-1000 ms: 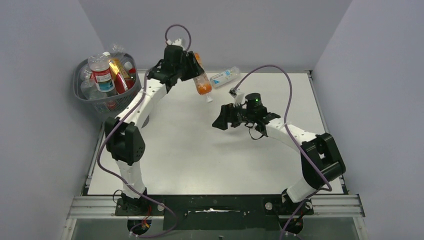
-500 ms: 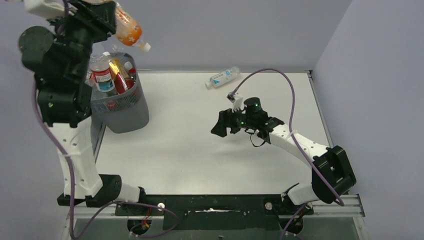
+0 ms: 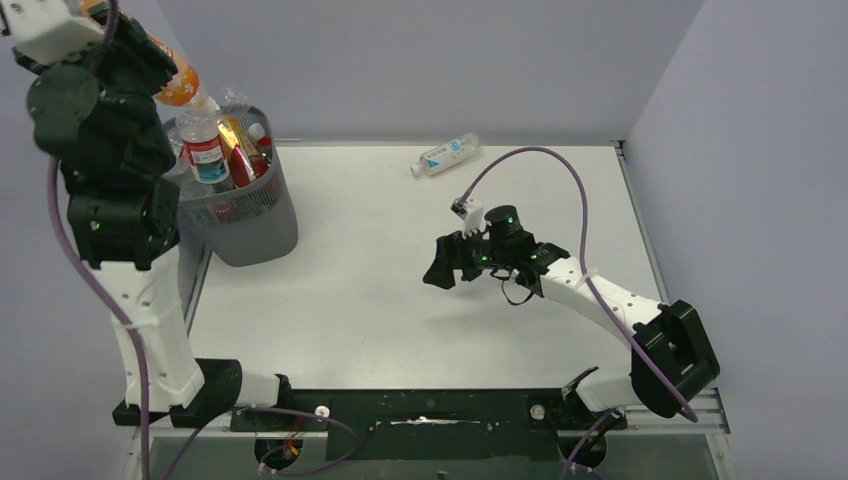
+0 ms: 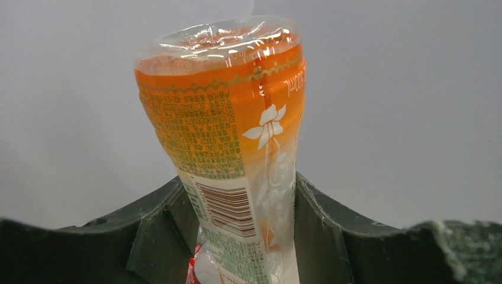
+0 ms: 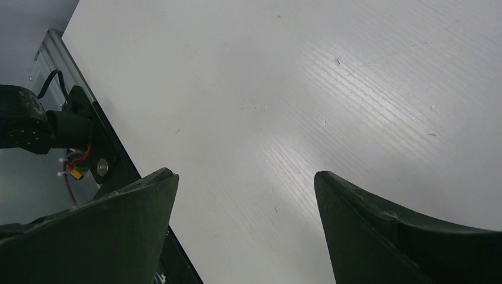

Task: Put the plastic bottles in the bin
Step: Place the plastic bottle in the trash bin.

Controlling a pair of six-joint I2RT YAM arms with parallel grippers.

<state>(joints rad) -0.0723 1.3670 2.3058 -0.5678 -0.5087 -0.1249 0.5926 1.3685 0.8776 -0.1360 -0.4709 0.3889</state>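
My left gripper point(image 3: 155, 58) is raised high at the far left and is shut on an orange-labelled plastic bottle point(image 3: 178, 84). The bottle hangs cap-down just above the back-left rim of the bin point(image 3: 240, 225). In the left wrist view this orange bottle point(image 4: 228, 118) stands between the fingers of the left gripper point(image 4: 237, 183). The grey mesh bin holds several bottles point(image 3: 207, 148). One clear bottle with a blue label point(image 3: 445, 155) lies on the table at the back. Over the table's middle my right gripper point(image 3: 440, 268) point(image 5: 245, 174) is open, with nothing between its fingers.
The white table point(image 3: 380, 300) is walled by grey panels at the back and on both sides. The bin stands at the table's back-left corner. A black rail point(image 3: 430, 410) with both arm bases runs along the near edge.
My left arm swung from the table's back middle up and leftward, carrying the orange bottle over the bin. The bottle now tips cap-down nearer the rim. My right gripper shifted slightly.
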